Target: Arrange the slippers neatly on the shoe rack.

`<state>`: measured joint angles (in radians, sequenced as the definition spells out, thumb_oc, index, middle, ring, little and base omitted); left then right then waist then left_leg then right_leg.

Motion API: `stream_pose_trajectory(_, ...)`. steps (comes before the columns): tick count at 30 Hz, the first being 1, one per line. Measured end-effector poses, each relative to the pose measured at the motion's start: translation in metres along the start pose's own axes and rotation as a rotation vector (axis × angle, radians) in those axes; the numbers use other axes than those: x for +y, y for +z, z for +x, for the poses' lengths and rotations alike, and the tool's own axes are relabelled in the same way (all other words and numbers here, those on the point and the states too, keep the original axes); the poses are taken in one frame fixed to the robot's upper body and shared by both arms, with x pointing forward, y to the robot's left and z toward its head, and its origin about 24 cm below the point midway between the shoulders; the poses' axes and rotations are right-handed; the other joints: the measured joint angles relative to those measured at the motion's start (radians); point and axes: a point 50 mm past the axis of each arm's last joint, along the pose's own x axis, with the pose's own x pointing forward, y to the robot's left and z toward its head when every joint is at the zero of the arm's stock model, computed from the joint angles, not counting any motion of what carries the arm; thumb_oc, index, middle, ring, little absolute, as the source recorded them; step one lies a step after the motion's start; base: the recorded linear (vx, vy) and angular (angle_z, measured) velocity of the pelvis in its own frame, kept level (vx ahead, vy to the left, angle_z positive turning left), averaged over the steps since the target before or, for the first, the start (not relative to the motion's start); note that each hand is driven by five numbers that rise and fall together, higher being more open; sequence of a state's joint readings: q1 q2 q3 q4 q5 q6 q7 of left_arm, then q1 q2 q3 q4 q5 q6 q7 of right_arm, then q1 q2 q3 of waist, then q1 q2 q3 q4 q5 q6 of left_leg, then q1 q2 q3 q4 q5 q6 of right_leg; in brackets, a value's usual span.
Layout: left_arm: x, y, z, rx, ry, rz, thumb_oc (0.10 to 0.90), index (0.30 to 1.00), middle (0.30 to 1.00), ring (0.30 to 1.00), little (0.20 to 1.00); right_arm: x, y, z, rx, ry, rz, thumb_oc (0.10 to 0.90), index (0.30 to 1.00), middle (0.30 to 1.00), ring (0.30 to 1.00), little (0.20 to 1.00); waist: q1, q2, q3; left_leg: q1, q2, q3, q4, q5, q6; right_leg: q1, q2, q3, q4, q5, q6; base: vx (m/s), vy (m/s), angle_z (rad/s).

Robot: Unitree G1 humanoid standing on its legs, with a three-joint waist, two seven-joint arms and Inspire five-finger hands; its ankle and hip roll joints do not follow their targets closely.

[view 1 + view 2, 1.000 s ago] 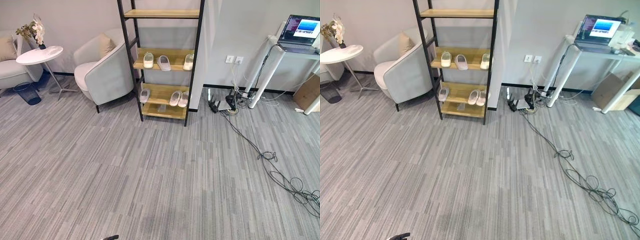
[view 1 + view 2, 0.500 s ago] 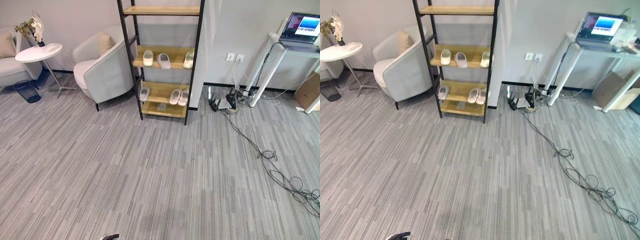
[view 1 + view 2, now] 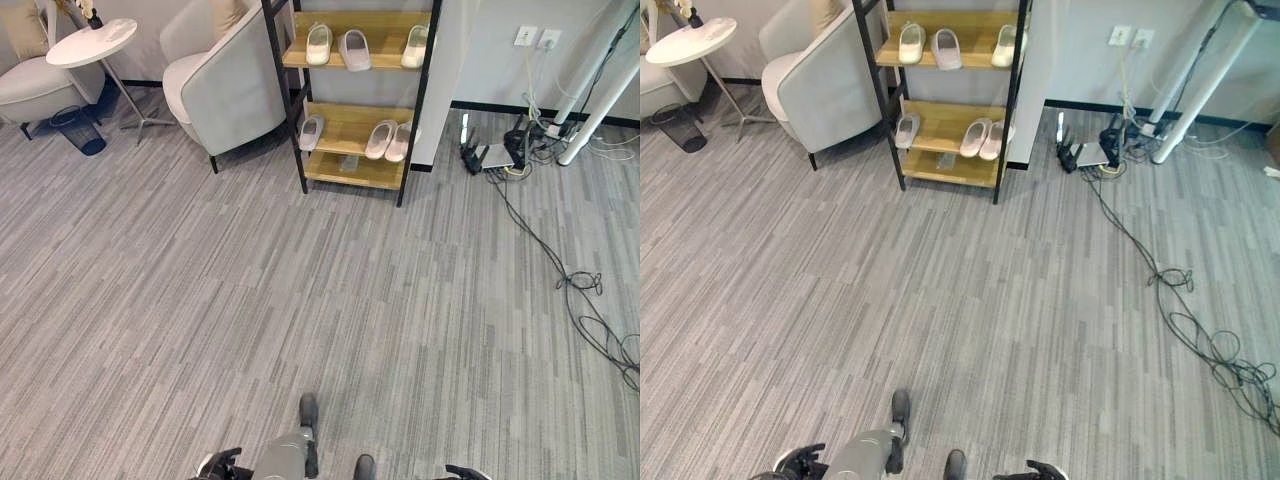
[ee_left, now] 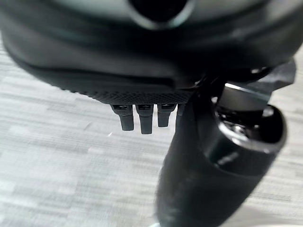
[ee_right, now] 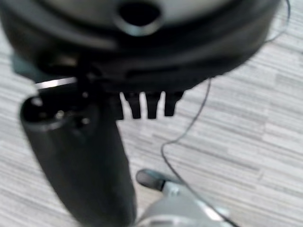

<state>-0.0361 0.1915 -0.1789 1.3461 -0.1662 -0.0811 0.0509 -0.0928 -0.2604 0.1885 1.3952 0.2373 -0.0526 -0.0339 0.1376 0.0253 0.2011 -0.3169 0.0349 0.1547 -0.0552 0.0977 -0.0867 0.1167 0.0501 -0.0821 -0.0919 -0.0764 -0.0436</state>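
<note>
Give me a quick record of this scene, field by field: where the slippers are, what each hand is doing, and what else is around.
rack: shoe rack against the far wall
upper shelf: three slippers
lower shelf: three slippers, one apart at the left
left hand: open, holds nothing
right hand: open, holds nothing
beside rack: armchair, round side table
floor: loose cable

A grey armchair (image 3: 225,85) stands just left of the tall shelving, and further left a small round white side table (image 3: 92,43) sits beside a second pale chair (image 3: 30,80), with a dark wastebasket (image 3: 78,130) on the floor near the table's foot. The floor (image 3: 300,300) is grey striped carpet. On the right, two wall sockets (image 3: 535,38) are set above the black skirting — below them lies a clutter of plugs and adapters (image 3: 490,155) near slanting white desk legs (image 3: 600,75), and a dark cable (image 3: 570,280) trails from there across the carpet into loose loops.
</note>
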Motion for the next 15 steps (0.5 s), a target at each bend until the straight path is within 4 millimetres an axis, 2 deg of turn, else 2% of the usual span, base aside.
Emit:
stream_pose_trajectory(1, -0.002, -0.010, -0.002, 0.028, -0.001, -0.020, 0.800, 0.900, 0.900, 0.900, 0.900, 0.000, 0.000, 0.000, 0.002, -0.002, -0.003, 0.800, 0.900, 0.900, 0.900, 0.900, 0.003, -0.003, -0.007, 0.004, 0.004, -0.004, -0.007, 0.016, 0.024, 0.015, -0.002, 0.010, 0.000, -0.011, 0.001, 0.38, 0.154, -0.64)
stream_pose_trajectory(2, -0.002, -0.027, -0.004, 0.084, -0.012, -0.038, 0.800, 0.900, 0.900, 0.900, 0.900, -0.002, -0.009, -0.001, 0.015, -0.003, -0.011, 0.800, 0.900, 0.900, 0.900, 0.900, -0.008, -0.023, -0.034, -0.003, -0.014, 0.001, 0.069, 0.017, 0.056, 0.047, -0.013, 0.005, -0.001, -0.053, 0.004, 0.30, 0.133, -0.33)
stream_pose_trajectory(3, -0.001, -0.033, -0.006, 0.106, -0.007, -0.036, 0.800, 0.900, 0.900, 0.900, 0.900, -0.002, -0.016, -0.002, 0.032, 0.000, -0.016, 0.800, 0.900, 0.900, 0.900, 0.900, -0.008, -0.039, -0.060, -0.009, -0.026, 0.002, 0.093, 0.024, 0.066, 0.058, -0.021, 0.005, 0.000, -0.075, 0.014, 0.43, 0.196, -0.07)
stream_pose_trajectory(4, 0.009, -0.037, -0.007, 0.119, 0.015, -0.032, 0.800, 0.900, 0.900, 0.900, 0.900, 0.003, -0.027, -0.004, 0.068, 0.013, -0.016, 0.800, 0.900, 0.900, 0.900, 0.900, -0.006, -0.077, -0.093, 0.002, -0.057, 0.011, 0.082, 0.082, 0.134, 0.074, -0.048, 0.005, 0.014, -0.109, 0.040, 0.40, 0.193, 0.11)
stream_pose_trajectory(5, 0.015, -0.034, -0.006, 0.113, 0.032, -0.031, 0.800, 0.900, 0.900, 0.900, 0.900, 0.007, -0.031, -0.004, 0.083, 0.023, -0.014, 0.800, 0.900, 0.900, 0.900, 0.900, -0.014, -0.112, -0.100, 0.013, -0.080, 0.021, 0.074, 0.056, 0.150, 0.065, -0.071, 0.001, 0.048, -0.125, 0.060, 0.24, 0.115, 0.09)
stream_pose_trajectory(6, 0.017, -0.034, -0.006, 0.109, 0.039, -0.031, 0.800, 0.900, 0.900, 0.900, 0.900, 0.008, -0.036, -0.005, 0.097, 0.024, -0.013, 0.800, 0.900, 0.900, 0.900, 0.900, -0.012, -0.117, -0.103, 0.030, -0.082, 0.022, 0.059, 0.074, 0.169, 0.045, -0.077, 0.000, 0.104, -0.135, 0.081, 0.24, 0.161, 0.11)
stream_pose_trajectory(7, 0.020, -0.020, -0.003, 0.081, 0.037, 0.009, 0.800, 0.900, 0.900, 0.900, 0.900, 0.012, -0.033, -0.005, 0.085, 0.038, -0.022, 0.800, 0.900, 0.900, 0.900, 0.900, -0.017, -0.117, -0.104, 0.083, -0.090, 0.009, 0.025, 0.057, 0.185, -0.006, -0.080, 0.005, 0.274, -0.130, 0.140, 0.34, 0.216, -0.03)
stream_pose_trajectory(8, 0.020, -0.018, -0.002, 0.090, 0.041, 0.019, 0.800, 0.900, 0.900, 0.900, 0.900, 0.015, -0.026, -0.004, 0.065, 0.048, -0.066, 0.800, 0.900, 0.900, 0.900, 0.900, -0.018, -0.102, -0.099, 0.111, -0.081, 0.002, 0.018, 0.040, 0.190, -0.085, -0.078, 0.006, 0.466, -0.122, 0.161, 0.50, 0.272, 0.02)
stream_pose_trajectory(9, 0.021, -0.016, -0.002, 0.087, 0.046, 0.036, 0.800, 0.900, 0.900, 0.900, 0.900, 0.012, -0.014, -0.002, 0.014, 0.037, -0.055, 0.800, 0.900, 0.900, 0.900, 0.900, -0.029, -0.086, -0.095, 0.151, -0.079, -0.021, 0.017, 0.011, 0.189, -0.199, -0.114, -0.010, 0.745, -0.113, 0.215, 0.36, 0.161, 0.21)
stream_pose_trajectory(10, 0.024, -0.013, -0.002, 0.073, 0.052, 0.053, 0.800, 0.900, 0.900, 0.900, 0.900, 0.005, -0.013, -0.003, -0.006, 0.026, -0.076, 0.800, 0.900, 0.900, 0.900, 0.900, -0.052, -0.085, -0.094, 0.165, -0.095, -0.040, 0.033, -0.005, 0.186, -0.236, -0.146, -0.020, 0.860, -0.092, 0.201, 0.27, 0.096, 1.06)
stream_pose_trajectory(11, 0.019, 0.026, 0.002, -0.076, 0.035, 0.089, 0.800, 0.900, 0.900, 0.900, 0.900, -0.009, 0.007, -0.001, -0.068, -0.010, -0.116, 0.800, 0.900, 0.900, 0.900, 0.900, -0.048, -0.057, -0.091, 0.227, -0.118, -0.079, 0.045, -0.046, 0.231, -0.333, -0.219, -0.020, 0.970, -0.080, 0.186, 0.79, -0.003, 1.21)
stream_pose_trajectory(12, 0.014, 0.048, 0.003, -0.152, 0.022, 0.099, 0.800, 0.900, 0.900, 0.900, 0.900, -0.015, 0.021, -0.001, -0.113, -0.029, -0.129, 0.800, 0.900, 0.900, 0.900, 0.900, -0.039, -0.047, -0.088, 0.252, -0.113, -0.082, 0.058, -0.087, 0.248, -0.380, -0.238, -0.018, 0.976, -0.067, 0.200, 0.79, -0.002, 0.95)
stream_pose_trajectory(13, 0.007, 0.061, 0.003, -0.189, 0.004, 0.104, 0.800, 0.900, 0.900, 0.900, 0.900, -0.014, 0.030, 0.000, -0.136, -0.029, -0.136, 0.800, 0.900, 0.900, 0.900, 0.900, -0.042, -0.034, -0.083, 0.259, -0.114, -0.094, 0.078, -0.156, 0.260, -0.415, -0.240, -0.025, 0.971, -0.085, 0.199, 0.87, -0.105, 0.19)
stream_pose_trajectory(14, 0.006, 0.065, 0.003, -0.198, 0.007, 0.102, 0.800, 0.900, 0.900, 0.900, 0.900, -0.011, 0.042, 0.000, -0.171, -0.018, -0.166, 0.800, 0.900, 0.900, 0.900, 0.900, -0.057, -0.019, -0.070, 0.263, -0.104, -0.117, 0.103, -0.170, 0.258, -0.433, -0.236, -0.052, 0.925, -0.148, 0.157, 0.45, -0.147, 0.13)
stream_pose_trajectory(15, 0.000, 0.071, 0.003, -0.207, -0.004, 0.093, 0.800, 0.900, 0.900, 0.900, 0.900, -0.003, 0.051, -0.001, -0.218, 0.011, -0.175, 0.800, 0.900, 0.900, 0.900, 0.900, -0.081, 0.014, -0.051, 0.314, -0.071, -0.138, 0.088, -0.165, 0.237, -0.436, -0.166, -0.056, 0.708, -0.152, 0.129, 0.76, -0.222, 0.44)
